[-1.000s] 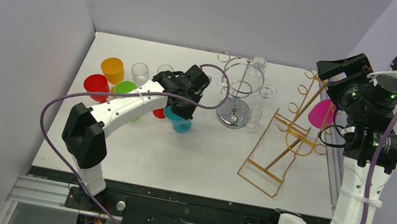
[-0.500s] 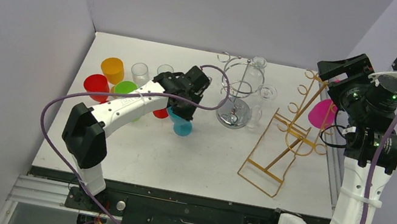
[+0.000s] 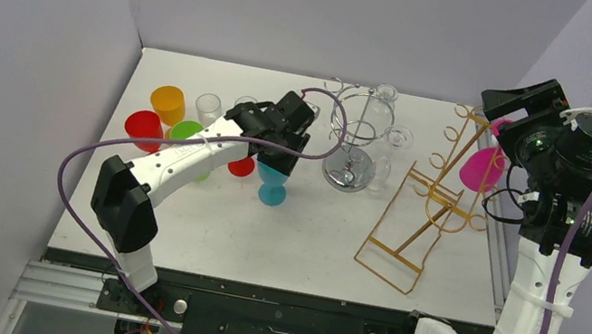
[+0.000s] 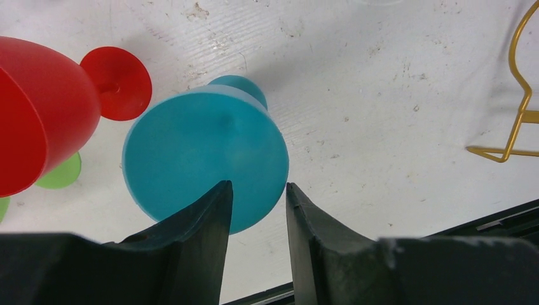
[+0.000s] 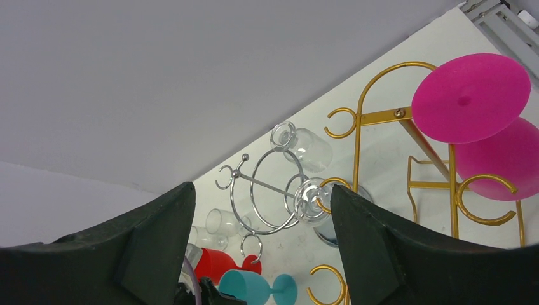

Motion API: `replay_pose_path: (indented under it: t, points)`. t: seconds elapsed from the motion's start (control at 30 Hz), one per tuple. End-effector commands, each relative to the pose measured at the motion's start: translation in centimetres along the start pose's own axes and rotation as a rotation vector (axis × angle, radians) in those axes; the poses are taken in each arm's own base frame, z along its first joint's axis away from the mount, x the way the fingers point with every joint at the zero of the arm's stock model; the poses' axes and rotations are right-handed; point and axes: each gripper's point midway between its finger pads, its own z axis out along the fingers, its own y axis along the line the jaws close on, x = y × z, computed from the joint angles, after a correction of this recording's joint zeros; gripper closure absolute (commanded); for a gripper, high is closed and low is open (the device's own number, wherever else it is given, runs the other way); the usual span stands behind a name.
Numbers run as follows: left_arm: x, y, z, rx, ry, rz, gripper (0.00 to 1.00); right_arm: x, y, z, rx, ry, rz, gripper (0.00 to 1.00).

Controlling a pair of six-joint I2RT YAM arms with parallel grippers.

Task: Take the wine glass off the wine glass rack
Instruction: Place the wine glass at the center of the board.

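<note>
Teal wine glass (image 3: 274, 183): upright on the white table (image 3: 306, 242), clear of both racks, just beside a red glass (image 4: 38, 114). We note the left gripper (image 4: 257, 189) directly over its bowl, jaws slightly parted, not clamping it. Pink wine glass (image 5: 470, 98): hanging on the gold rack (image 5: 381, 117). Right gripper (image 5: 260, 189): raised near that rack, jaws wide apart, holding nothing.

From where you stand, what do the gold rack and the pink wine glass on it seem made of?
Gold wire rack: likely metal, glossy gold finish; thin bent rods, screwed joint. Pink wine glass: probably plastic, matte, opaque, no glassy glints.
</note>
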Motion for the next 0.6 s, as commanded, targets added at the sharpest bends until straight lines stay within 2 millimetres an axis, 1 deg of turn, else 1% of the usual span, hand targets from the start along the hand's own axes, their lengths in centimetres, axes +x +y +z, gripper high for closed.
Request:
replay_pose_path:
  t: [0.0, 0.1, 0.2, 0.3, 0.47, 0.53, 0.57]
  points:
    - [-2.8, -0.2, -3.7, 0.031, -0.119, 0.005, 0.66, -1.4, 0.7, -0.6, -0.014, -0.033, -0.016, 0.27]
    - [-3.1, -0.2, -4.5, 0.036, -0.139, 0.007, 0.64, -1.8, 0.4, -0.6, -0.002, -0.040, -0.015, 0.27]
    - [-3.3, -0.1, -5.3, 0.042, -0.156, 0.008, 0.60, -2.2, 0.0, -0.5, 0.014, -0.043, -0.016, 0.26]
    - [-3.7, 0.1, -6.7, 0.051, -0.187, 0.009, 0.55, -2.7, -0.7, -0.3, 0.033, -0.044, -0.006, 0.26]
    - [-4.6, 0.3, -9.1, 0.064, -0.245, 0.007, 0.50, -3.1, -1.2, -0.3, 0.042, -0.047, 0.005, 0.26]
    - [-5.0, 0.4, -10.1, 0.067, -0.271, 0.001, 0.46, -3.3, -1.8, -0.3, 0.063, -0.046, 0.001, 0.26]
    - [-5.2, 0.5, -10.7, 0.071, -0.286, -0.002, 0.43, -3.3, -2.4, -0.4, 0.085, -0.044, 0.004, 0.26]
